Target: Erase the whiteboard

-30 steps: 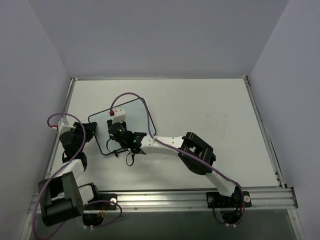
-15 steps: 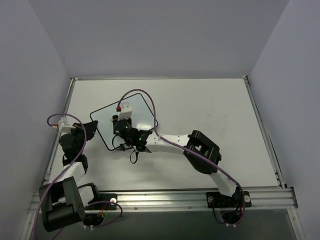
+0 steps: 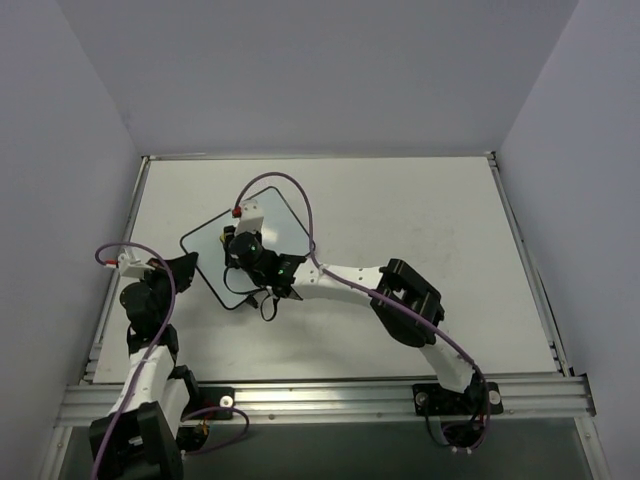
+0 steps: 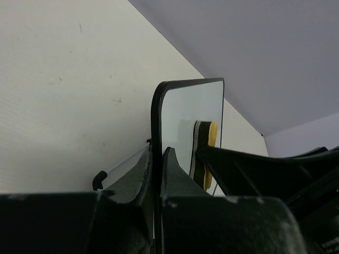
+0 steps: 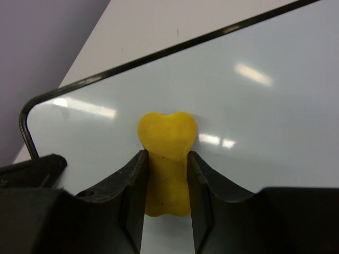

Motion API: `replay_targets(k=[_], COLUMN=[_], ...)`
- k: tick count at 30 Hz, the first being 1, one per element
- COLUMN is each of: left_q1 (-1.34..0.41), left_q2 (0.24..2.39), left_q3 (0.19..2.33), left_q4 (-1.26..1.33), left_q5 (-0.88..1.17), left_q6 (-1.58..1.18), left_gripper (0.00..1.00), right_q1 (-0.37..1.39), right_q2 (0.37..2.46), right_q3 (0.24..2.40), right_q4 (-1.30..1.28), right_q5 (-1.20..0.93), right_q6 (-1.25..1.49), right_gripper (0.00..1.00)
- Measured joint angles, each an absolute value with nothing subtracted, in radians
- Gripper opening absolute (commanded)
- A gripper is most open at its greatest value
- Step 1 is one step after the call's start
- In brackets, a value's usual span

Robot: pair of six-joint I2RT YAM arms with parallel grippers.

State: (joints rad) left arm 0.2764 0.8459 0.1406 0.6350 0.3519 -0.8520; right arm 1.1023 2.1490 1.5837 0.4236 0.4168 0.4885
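The whiteboard sits in the left half of the table, near its left edge and turned diagonally to the table's sides. The left gripper is clenched on the board's black rim at its near-left side. The right gripper grasps a yellow eraser between its fingers. The eraser's felt face touches the white surface well in from the corners.

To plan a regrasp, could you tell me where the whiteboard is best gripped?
Pinch the whiteboard at its thin left edge, coming in edge-on, a finger on each face, as the left gripper does; that leaves its flat face free for the eraser.
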Motion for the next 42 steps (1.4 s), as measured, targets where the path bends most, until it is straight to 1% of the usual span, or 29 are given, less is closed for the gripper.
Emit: replay_targets(k=[7,13,21,27,31,35,42], left_q1=[0.27,0.269,0.254,0.249,0.243,0.24,0.237], left_q2=[0.788,0.78,0.77,0.765,0.758,0.748,0.739], left_q3=[0.136,0.136,0.13,0.13,0.13,0.13,0.13], left_q4=[0.57,0.552,0.525,0.525,0.527,0.527,0.524], left_q5=[0.34,0.334,0.351,0.366,0.376,0.381,0.383], left_q6=[-0.852,-0.851,-0.839,-0.824,-0.818,-0.816,-0.815], left_gripper=[0.02,0.02,0.02,0.02,0.02,0.02,0.02], right_q1=[1.102,1.103,1.071,1.005,0.963,0.943,0.942], right_q2=[2.226,2.233,2.153,2.064,2.03,2.013,2.009], right_q3=[1.765,1.762,1.548,1.323,1.218,1.147,1.121], right_q4=[0.337,0.342,0.508,0.625,0.681,0.727,0.756], right_q5=[0.401,0.398,0.364,0.348,0.352,0.366,0.389], right_q6=[0.476,0.48,0.546,0.602,0.635,0.662,0.685], right_gripper=[0.0,0.0,0.0,0.0,0.0,0.0,0.0])
